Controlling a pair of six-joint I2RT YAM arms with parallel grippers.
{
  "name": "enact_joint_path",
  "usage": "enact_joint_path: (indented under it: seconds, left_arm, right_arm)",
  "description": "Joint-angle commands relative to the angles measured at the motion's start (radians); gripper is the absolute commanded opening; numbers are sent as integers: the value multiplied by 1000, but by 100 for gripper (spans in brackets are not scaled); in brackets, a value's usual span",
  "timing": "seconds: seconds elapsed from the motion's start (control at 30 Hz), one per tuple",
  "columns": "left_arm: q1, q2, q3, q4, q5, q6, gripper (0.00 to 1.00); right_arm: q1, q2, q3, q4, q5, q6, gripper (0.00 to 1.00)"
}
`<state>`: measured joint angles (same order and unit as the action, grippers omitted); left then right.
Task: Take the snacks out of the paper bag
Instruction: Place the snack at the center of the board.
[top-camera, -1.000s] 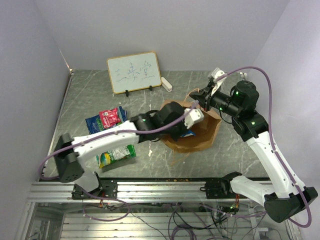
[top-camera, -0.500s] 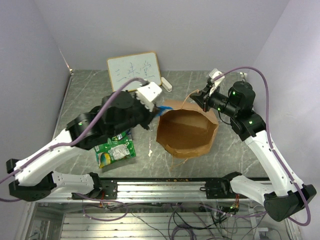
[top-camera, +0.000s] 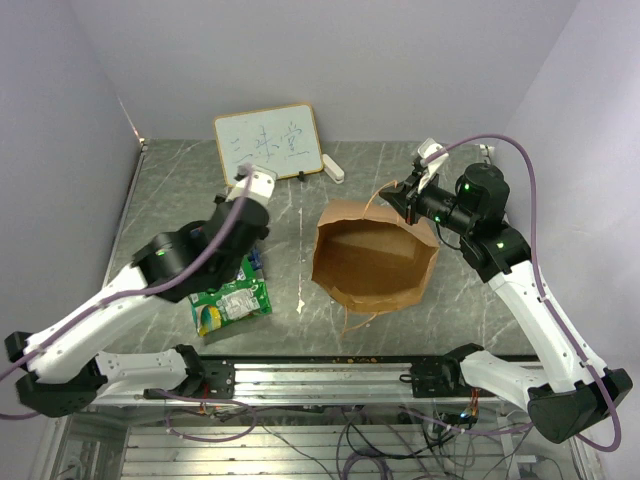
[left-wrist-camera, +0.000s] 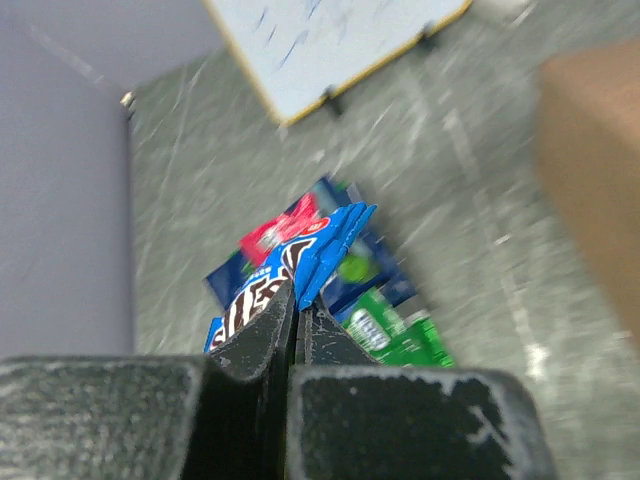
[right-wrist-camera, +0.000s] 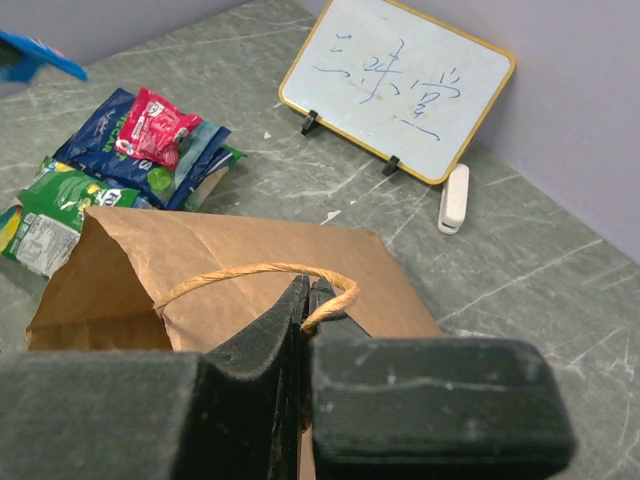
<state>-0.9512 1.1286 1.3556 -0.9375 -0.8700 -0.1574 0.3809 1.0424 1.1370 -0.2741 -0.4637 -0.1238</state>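
Observation:
The brown paper bag (top-camera: 375, 255) stands in the middle of the table with its mouth open upward; only brown paper shows inside. My right gripper (right-wrist-camera: 307, 290) is shut on the bag's twisted paper handle (right-wrist-camera: 240, 272) at the far rim. My left gripper (left-wrist-camera: 298, 300) is shut on a blue snack packet (left-wrist-camera: 325, 240) and holds it above the pile of snacks left of the bag. In that pile lie a red packet (right-wrist-camera: 155, 125), dark blue packets (right-wrist-camera: 105, 135) and a green packet (top-camera: 232, 305).
A white framed board with writing (top-camera: 268, 143) stands at the back, with a small white eraser (top-camera: 333, 168) beside it. Lilac walls close in the table at the left, back and right. The left arm (top-camera: 190, 255) hangs over most of the pile.
My left arm has come out of the bag with the blue packet and swung left over the pile. The bag's mouth now shows fully. My right gripper has kept hold of the handle.

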Motion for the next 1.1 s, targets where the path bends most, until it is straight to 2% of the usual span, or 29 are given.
enact_joint_path:
  seconds: [0.0,0.17,0.3,0.4,0.67,0.7,0.83,0.9,1.0,1.07]
  left_arm:
    - [109,66,-115,12,23,84,7]
    - [215,155,-252,139,148,148,7]
    - [257,260,-258,163,143,144,7]
    - [276,340,-250,151,192,150,7]
    - [309,375,-267,175,307,216,7]
    - [314,378,-266,174,305,219,9]
    - [351,373,-250,146,314,195,36]
    - [365,351,-236,125,355,190,44]
    - [368,312,-200,95,394,173,60]
    - [369,299,-157,67,418,158,64]
  right_arm:
    - [-2,-11,-10,18,-8,1,0]
    - [-2,-18,-6,17,-3,0,0]
    - [-2,-28,-7,12,2,0,0]
    - [-2,-39,-10,8,9,1,0]
    - [-2,-56,-20,-8,22,-2,0]
    - [-2,-55,-19,-8,20,-2,0]
    - [-2,-46,-6,-10,3,1,0]
    - [-2,-36,16,-22,-22,13,0]
    - [-2,-25,42,-51,-86,33,0]
    - [-2,-28,54,-63,-113,61,0]
